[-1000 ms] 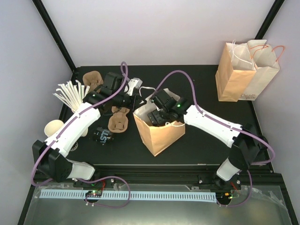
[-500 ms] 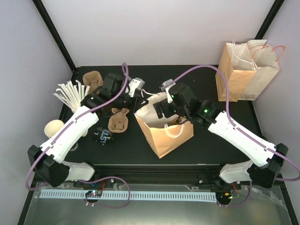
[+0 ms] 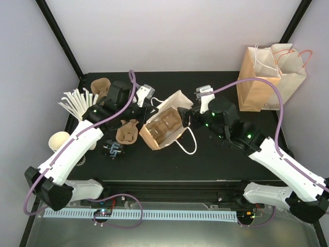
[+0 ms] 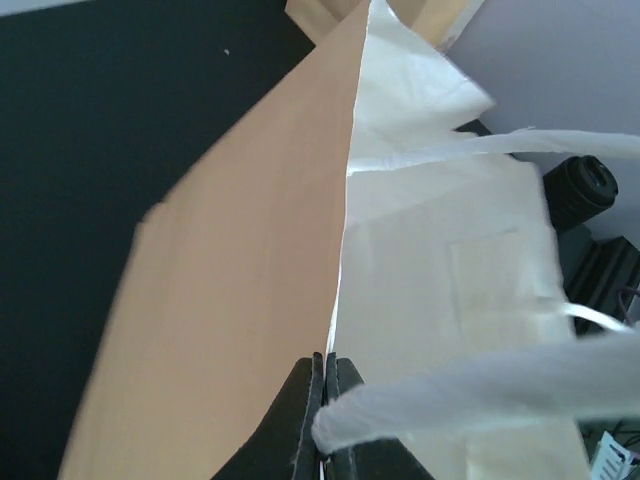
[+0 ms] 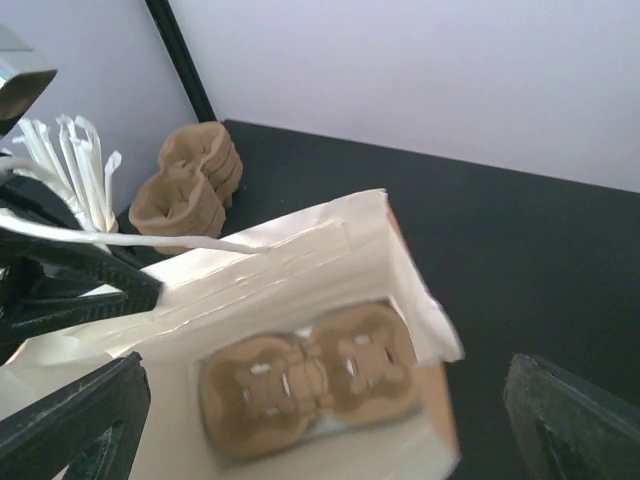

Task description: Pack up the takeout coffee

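Paper bag (image 3: pixel 164 128) tilted, rim pinched in the closed left gripper (image 4: pixel 326 362), right gripper (image 3: pixel 185 117) spread wide and empty at its mouth, pulp cup carrier (image 5: pixel 310 378) inside; takeout coffee (image 3: pixel 113 150) lies toppled on table (image 3: pixel 216 154) beside left arm (image 3: pixel 77 141).

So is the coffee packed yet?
Not yet. Done: a brown cup carrier sits at the bottom of the paper bag. In hand: the left gripper pinches the bag's rim, and the right gripper hangs open and empty by its mouth. Left to do: the coffee cup lies on the table outside the bag and needs to go in.
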`<state>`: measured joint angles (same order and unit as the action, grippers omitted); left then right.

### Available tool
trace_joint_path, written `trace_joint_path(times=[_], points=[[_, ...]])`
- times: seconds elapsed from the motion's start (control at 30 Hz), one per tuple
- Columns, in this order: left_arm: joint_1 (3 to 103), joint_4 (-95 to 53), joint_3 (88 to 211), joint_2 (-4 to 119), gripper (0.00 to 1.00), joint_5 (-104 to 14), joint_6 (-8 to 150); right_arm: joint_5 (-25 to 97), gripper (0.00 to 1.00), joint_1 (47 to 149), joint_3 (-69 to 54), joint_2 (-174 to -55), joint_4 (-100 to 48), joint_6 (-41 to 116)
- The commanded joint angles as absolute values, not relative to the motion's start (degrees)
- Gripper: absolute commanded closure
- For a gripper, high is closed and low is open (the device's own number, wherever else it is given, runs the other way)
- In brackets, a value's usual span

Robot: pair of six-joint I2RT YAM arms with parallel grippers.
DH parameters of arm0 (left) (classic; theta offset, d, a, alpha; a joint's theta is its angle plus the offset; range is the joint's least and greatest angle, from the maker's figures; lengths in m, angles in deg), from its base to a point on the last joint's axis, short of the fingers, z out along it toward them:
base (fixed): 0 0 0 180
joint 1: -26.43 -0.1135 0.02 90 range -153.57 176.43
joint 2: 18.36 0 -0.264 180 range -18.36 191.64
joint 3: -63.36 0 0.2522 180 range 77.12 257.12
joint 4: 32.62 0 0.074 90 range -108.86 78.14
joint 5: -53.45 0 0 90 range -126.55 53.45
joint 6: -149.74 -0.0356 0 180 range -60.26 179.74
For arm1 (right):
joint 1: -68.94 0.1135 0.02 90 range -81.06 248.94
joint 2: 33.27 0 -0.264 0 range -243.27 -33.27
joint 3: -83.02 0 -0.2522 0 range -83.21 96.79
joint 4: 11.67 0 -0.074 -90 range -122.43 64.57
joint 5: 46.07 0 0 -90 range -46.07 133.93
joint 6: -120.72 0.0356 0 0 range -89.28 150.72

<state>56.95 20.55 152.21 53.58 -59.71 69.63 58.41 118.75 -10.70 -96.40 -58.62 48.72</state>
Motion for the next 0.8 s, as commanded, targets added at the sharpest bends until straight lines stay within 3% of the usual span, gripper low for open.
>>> trace_joint_path(times=[0.0,0.33,0.57,0.77], points=[[57.63,16.14,151.75,48.96,0.98,-60.04,65.02,62.21,0.0,118.77,-13.3,-92.48,-57.04,50.41],[64.78,5.12,141.51,41.67,0.98,-56.37,60.85,58.98,0.02,118.78,-29.22,-88.3,-62.73,61.08],[72.18,-1.94,133.34,38.05,0.97,-52.68,58.16,51.7,0.08,118.89,-46.38,-75.21,-56.13,66.82],[75.33,-2.22,131.27,38.41,0.97,-49.45,56.94,50.75,0.12,118.82,-51.18,-73.53,-54.9,67.65]])
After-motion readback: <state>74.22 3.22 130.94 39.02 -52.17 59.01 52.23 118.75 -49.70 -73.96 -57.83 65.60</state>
